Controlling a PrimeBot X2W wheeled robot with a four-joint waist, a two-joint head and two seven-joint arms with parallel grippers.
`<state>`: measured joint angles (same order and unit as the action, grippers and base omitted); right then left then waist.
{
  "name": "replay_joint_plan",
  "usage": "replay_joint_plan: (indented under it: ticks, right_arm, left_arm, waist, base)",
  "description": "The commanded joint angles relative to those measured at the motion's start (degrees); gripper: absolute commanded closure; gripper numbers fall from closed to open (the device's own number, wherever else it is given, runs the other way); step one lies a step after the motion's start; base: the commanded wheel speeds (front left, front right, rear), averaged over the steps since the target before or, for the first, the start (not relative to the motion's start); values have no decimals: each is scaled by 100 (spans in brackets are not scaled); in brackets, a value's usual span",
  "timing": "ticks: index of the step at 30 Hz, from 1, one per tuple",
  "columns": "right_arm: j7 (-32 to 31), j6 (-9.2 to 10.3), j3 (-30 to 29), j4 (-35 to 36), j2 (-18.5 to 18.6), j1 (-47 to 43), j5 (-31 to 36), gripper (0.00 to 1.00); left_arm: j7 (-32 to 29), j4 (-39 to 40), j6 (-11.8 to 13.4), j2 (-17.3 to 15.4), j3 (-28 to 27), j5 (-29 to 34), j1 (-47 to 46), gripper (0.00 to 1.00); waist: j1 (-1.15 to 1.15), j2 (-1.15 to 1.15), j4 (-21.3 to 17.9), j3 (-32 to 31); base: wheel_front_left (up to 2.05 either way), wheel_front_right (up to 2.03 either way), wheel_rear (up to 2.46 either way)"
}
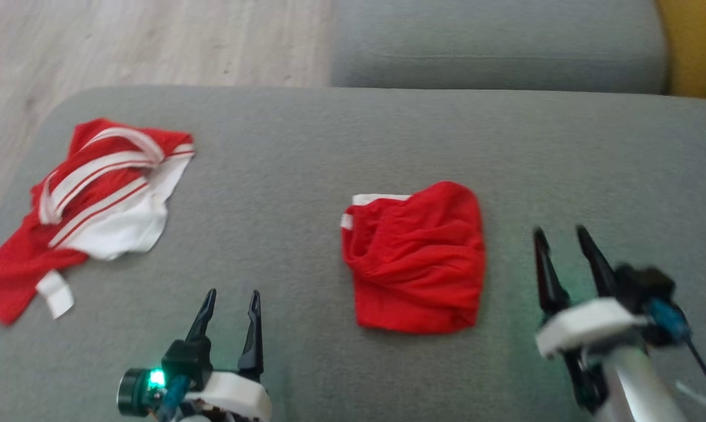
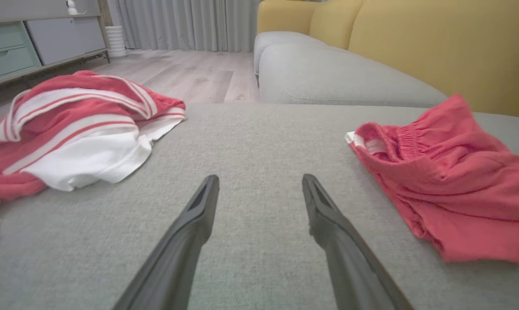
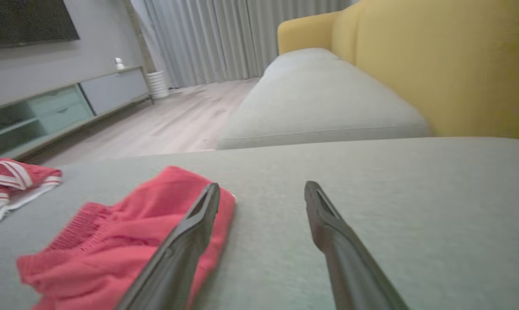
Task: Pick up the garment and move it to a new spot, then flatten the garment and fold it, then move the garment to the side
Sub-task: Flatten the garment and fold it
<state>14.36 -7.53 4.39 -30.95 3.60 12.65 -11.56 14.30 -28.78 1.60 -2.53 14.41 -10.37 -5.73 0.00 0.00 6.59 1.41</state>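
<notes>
Both grippers hover over a grey sofa cushion (image 1: 282, 152), fingers spread and holding nothing. The left gripper (image 1: 233, 293) is at the near edge above bare fabric. The right gripper (image 1: 560, 231) is just beside the right edge of the red shorts (image 1: 417, 258), apart from them.

The shorts lie mid-cushion, between the two grippers, in a compact, roughly square bundle that looks already folded, which would leave only the move to the side. That is where trouble could come. A pinch on the top layer alone would likely let the lower layers drop open and undo the fold. The cloth looks thin and soft, creased into loose ridges, and the near edge is a rounded stack of layers, not one clean hem. Dragging the bundle across the cushion's woven cover could roll it up.

In the right wrist view one finger lines up with the shorts' corner, so a grip closed there may catch only that corner. The shorts are plain red, with a gathered elastic waistband (image 2: 408, 133) and a scrap of white trim (image 1: 379, 199) at the far left corner.

Further left, well apart, a crumpled red-and-white striped garment (image 1: 95, 193) sprawls near the cushion's edge. Sliding the shorts that way risks tangling the two. Beyond lie a second grey seat cushion (image 1: 493, 47), a yellow backrest (image 1: 695, 47) and pale wood floor (image 1: 153, 41).
</notes>
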Motion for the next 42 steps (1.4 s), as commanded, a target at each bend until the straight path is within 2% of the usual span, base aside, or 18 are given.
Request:
replay_joint_plan:
  ticks: [1,4,7,15,18,21,25,29,38,39,40,42]
  right_arm:
    - [62,4,-28,345,-56,-49,235,0]
    - [62,4,-265,588,-67,-399,504,0]
    - [63,4,-348,615,-69,-682,460,0]
    - [63,4,-236,627,-71,-800,314,0]
    - [63,4,-41,613,-71,-739,305,0]
    - [63,4,400,471,-71,-686,218,0]
    - [63,4,953,106,-71,-571,3,0]
    - [63,4,1256,-336,-72,-390,-189,0]
    - [63,4,1188,-741,-72,-136,-174,0]
    - [63,4,1192,-764,-72,-139,-184,7]
    - [63,4,1199,-788,-72,-153,-214,18]
    - [63,4,1229,-816,-72,-185,-252,60]
  left_arm:
    - [70,305,45,-38,-253,132,41,0]
    - [70,545,81,-38,-341,324,212,0]
    - [70,669,122,-37,-399,419,432,0]
    - [70,777,156,-36,-457,377,649,0]
    - [70,751,135,-35,-413,378,598,0]
    - [70,722,108,-35,-333,375,558,0]
    - [70,667,98,-35,-241,307,589,0]
    - [70,604,45,-35,-185,316,617,0]
    - [70,600,15,-35,-188,350,574,0]
    - [70,612,14,-35,-181,347,572,0]
    - [70,624,12,-35,-175,342,573,0]
    - [70,642,8,-35,-163,331,585,0]
  waist:
    - [0,0,-206,-95]
    - [0,0,-305,-139]
    - [0,0,-350,-169]
    - [0,0,-416,-204]
    - [0,0,-380,-195]
    - [0,0,-300,-176]
    - [0,0,-143,-149]
    - [0,0,86,-109]
    - [0,0,282,-13]
    - [0,0,289,-8]
    - [0,0,292,-7]
    - [0,0,288,-8]
  base:
    - [0,0,0]
    - [0,0,0]
    - [0,0,0]
    - [0,0,0]
    - [0,0,0]
    - [0,0,0]
    - [0,0,0]
    - [0,0,0]
    - [0,0,0]
    - [0,0,0]
    - [0,0,0]
    - [0,0,0]
